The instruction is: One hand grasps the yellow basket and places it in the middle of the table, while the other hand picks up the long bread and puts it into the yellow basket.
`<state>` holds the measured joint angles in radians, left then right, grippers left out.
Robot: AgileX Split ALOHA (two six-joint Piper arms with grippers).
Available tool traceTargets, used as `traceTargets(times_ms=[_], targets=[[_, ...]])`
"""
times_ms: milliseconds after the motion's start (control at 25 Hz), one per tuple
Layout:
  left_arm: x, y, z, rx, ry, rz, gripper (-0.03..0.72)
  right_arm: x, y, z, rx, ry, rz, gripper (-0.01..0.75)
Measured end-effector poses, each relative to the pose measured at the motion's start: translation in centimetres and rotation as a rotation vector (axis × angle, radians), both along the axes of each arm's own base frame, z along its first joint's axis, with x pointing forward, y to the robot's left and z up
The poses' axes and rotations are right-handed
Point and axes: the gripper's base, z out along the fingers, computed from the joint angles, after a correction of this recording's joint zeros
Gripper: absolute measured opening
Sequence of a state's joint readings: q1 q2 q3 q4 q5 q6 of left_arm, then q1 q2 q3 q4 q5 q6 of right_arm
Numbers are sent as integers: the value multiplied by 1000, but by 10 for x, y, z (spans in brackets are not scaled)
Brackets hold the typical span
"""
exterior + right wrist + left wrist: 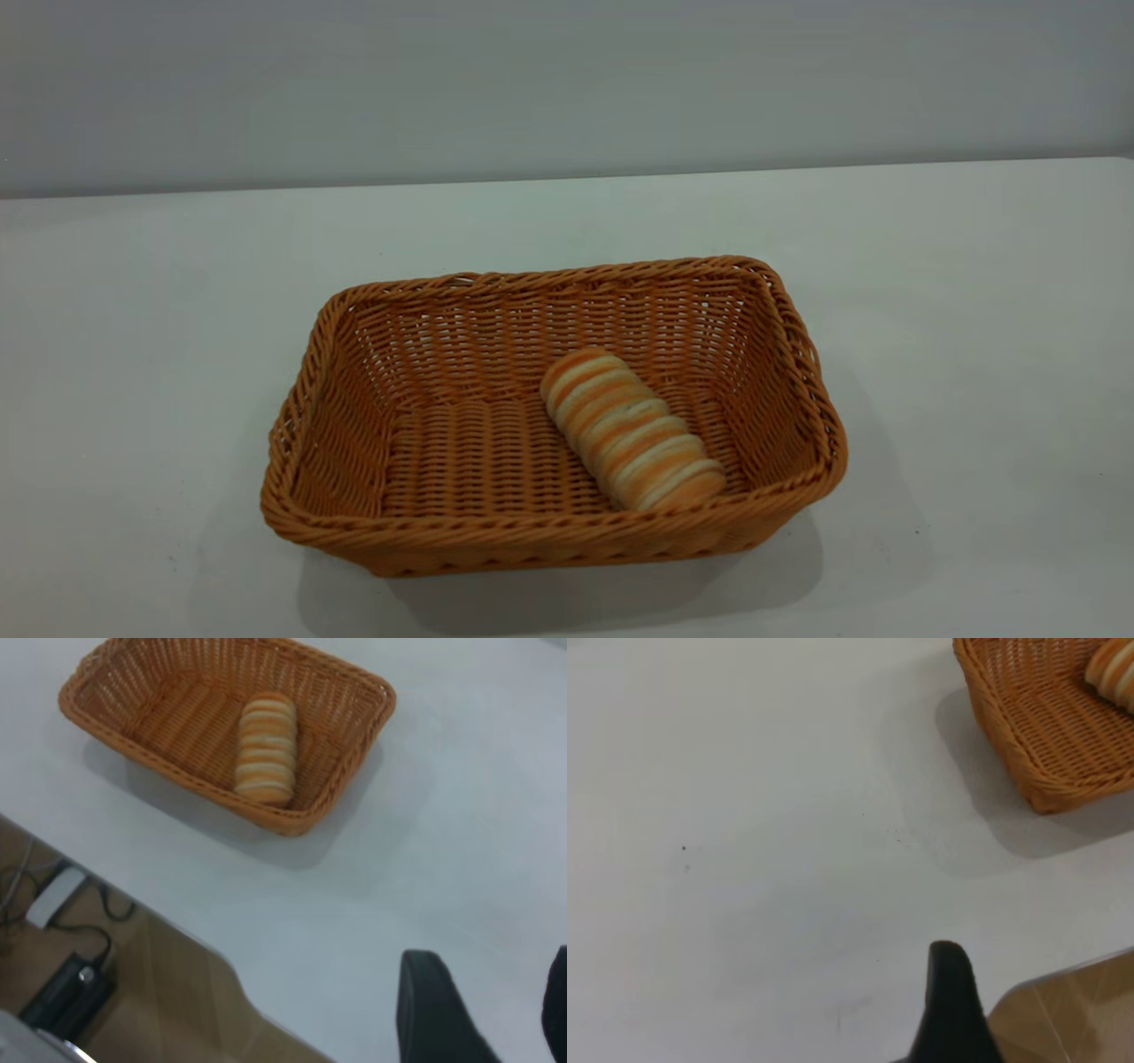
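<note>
The orange-brown basket sits on the white table, roughly in the middle of it as seen from the exterior view, with its long sides running left to right. The long bread lies inside on the woven floor, in the right half of the basket. It is set at a slant, one rounded end toward the far wall and the other close against the near wall. Nothing touches the basket or the bread.

Neither arm appears in the exterior view. From the left wrist view, one black fingertip of the left gripper hangs over bare tabletop near the table's edge, well apart from the basket. Only that one finger shows, so whether this gripper is spread or closed cannot be told. One end of the bread shows inside the basket there.

From the right wrist view, the right gripper is also well apart from the basket and bread. Its two fingers stand spread with a clear gap of table between them, holding nothing. Past the table's edge in that view lie a wooden floor and some cables.
</note>
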<state>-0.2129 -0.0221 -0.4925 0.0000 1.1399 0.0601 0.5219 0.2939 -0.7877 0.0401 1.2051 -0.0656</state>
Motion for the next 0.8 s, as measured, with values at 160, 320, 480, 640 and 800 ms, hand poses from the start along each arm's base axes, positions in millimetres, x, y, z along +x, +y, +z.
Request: traceTargets(times_ms=[160, 320, 480, 640, 800], targets=[[0, 0, 0, -3, 1, 2, 569, -11, -6, -28, 37, -60, -1, 345], [0, 0, 0, -3, 1, 2, 569, -17, -10, -48, 52, -83, -1, 343], [0, 0, 0, -3, 2, 3, 569, -19, -11, -60, 56, -90, -3, 341], [0, 0, -1, -3, 3, 3, 569, -18, -12, -70, 41, -86, -9, 341], [0, 0, -1, -3, 3, 3, 569, -15, -12, -78, 11, -66, -20, 341]])
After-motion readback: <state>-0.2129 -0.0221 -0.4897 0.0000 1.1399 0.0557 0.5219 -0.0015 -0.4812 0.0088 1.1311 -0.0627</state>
